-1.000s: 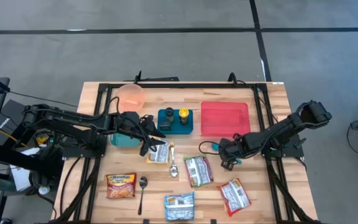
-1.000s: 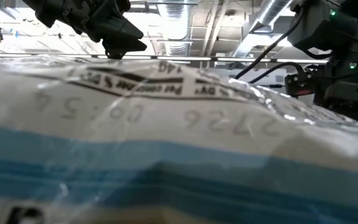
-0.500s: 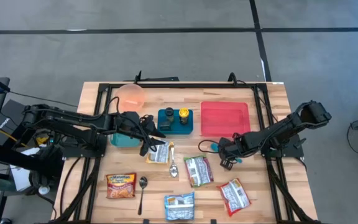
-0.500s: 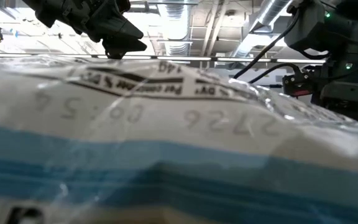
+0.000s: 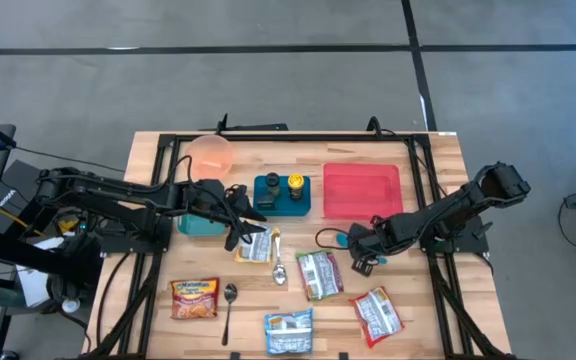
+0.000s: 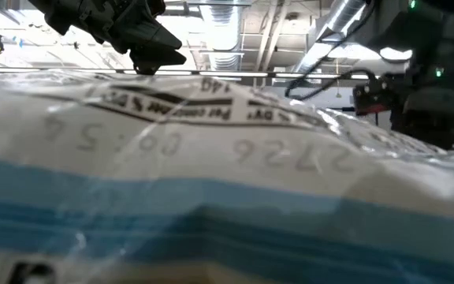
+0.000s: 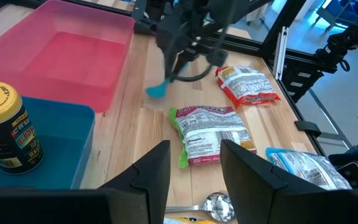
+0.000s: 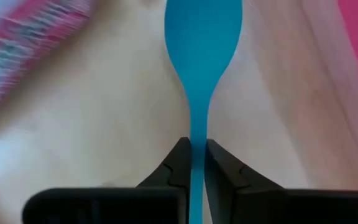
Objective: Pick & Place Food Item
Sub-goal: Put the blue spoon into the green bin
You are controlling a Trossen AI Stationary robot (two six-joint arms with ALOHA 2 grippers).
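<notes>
Wooden table (image 5: pixel 438 150): right hand (image 8: pixel 192 163) pinches blue spoon (image 8: pixel 202 37) (beside pink tray (image 5: pixel 362 190)).

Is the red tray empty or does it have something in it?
Empty: the red tray shows only its bare pink floor in the high and left wrist views.

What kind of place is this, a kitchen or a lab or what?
Probably a robotics lab or workshop, not a kitchen: a wooden table on bare concrete floor, exposed ceiling ducts, and food packets laid out as props.

A peach bowl (image 5: pixel 210 153) sits near the wooden surface's (image 5: pixel 428 310) far edge. Two metal spoons (image 5: pixel 229 300) lie toward the front, apart, and a teal tub (image 5: pixel 200 222) stands left of centre.
</notes>
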